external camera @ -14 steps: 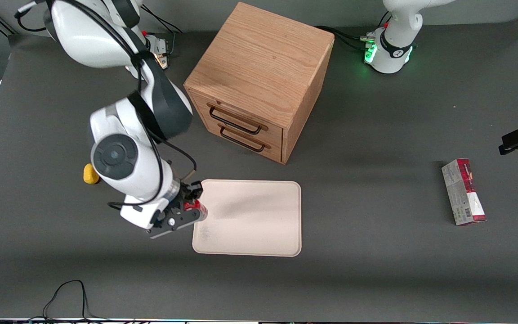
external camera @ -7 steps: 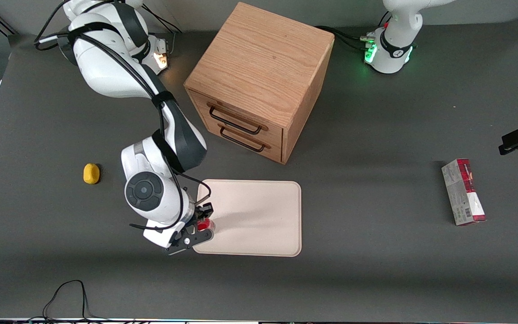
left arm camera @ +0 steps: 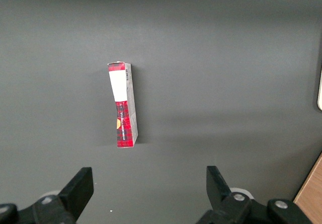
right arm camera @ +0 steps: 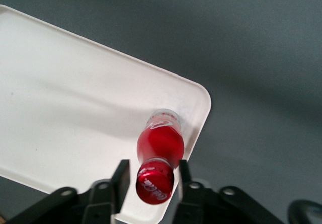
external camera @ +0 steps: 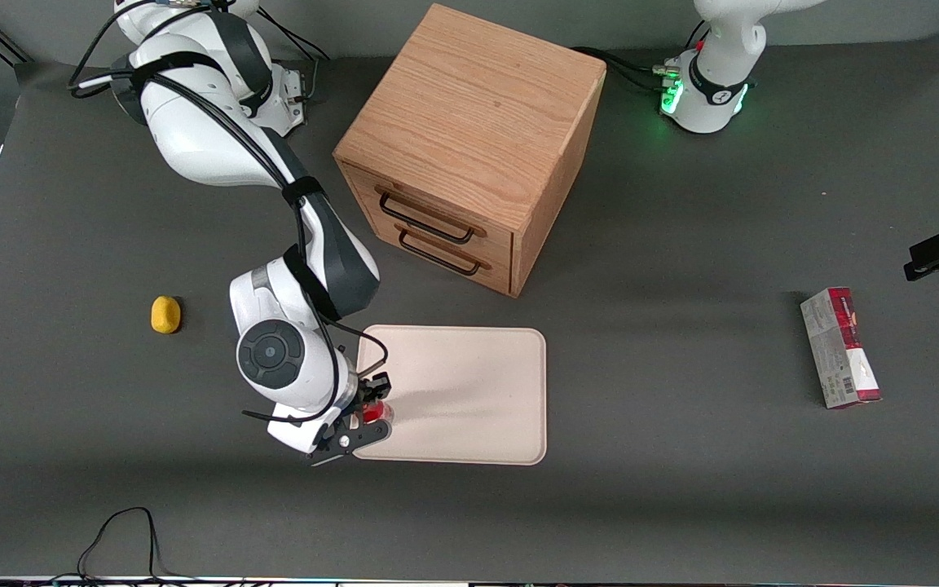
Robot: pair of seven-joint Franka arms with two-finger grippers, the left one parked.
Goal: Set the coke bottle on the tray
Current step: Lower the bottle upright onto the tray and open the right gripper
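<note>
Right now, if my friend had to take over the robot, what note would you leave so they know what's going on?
Gripper: opening around the coke bottle, letting go of it at the neck, just under the red cap. It is above the corner of the tray that is nearest the front camera, at the working arm's end.
Bottle: upright, with its base at the tray close to the rim; whether it is fully resting there cannot be seen.
Done: bottle picked up and carried to the tray.
Left: probably let go of it fully and lift the arm away. It sits near the edge, so a spot nearer the middle may be safer.
</note>
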